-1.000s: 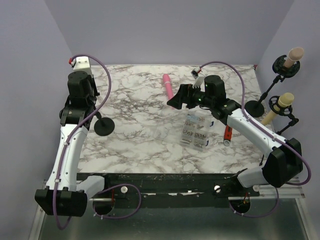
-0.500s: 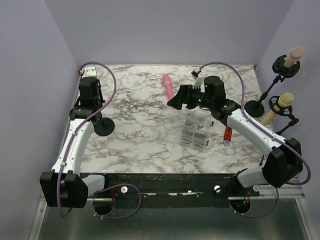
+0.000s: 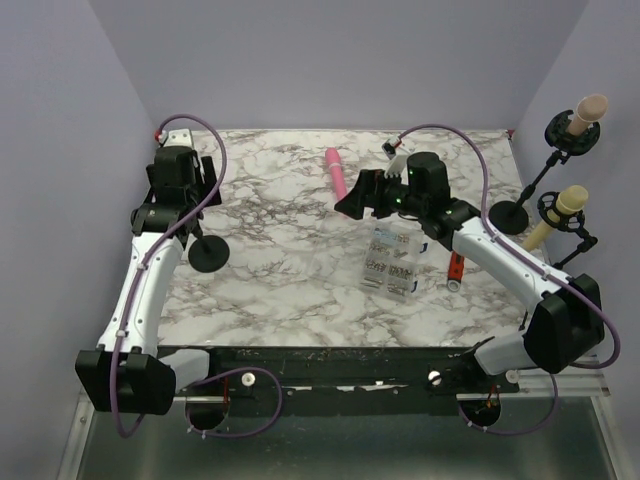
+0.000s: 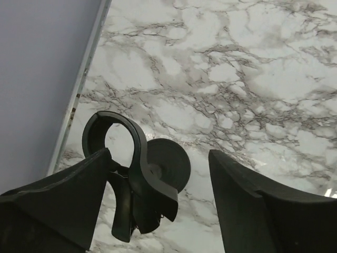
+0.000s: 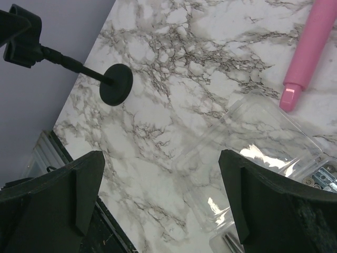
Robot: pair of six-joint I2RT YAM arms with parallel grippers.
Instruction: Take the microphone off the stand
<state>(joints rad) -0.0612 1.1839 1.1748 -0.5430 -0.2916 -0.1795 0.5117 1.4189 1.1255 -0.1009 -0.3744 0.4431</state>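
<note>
While the left gripper (image 4: 158,158) hangs over the black microphone stand with a round base (image 3: 209,254) at the left of the overhead frame, its jaws stand apart, the stand's ring-shaped clip (image 4: 139,158) between the fingers and close against the left one. The pink cylindrical microphone (image 3: 337,172) lies flat on the white marble table (image 3: 280,290) at upper centre, well apart from the stand. The right gripper (image 5: 160,158) hovers spread wide above a clear plastic box (image 3: 392,258), holding nothing.
</note>
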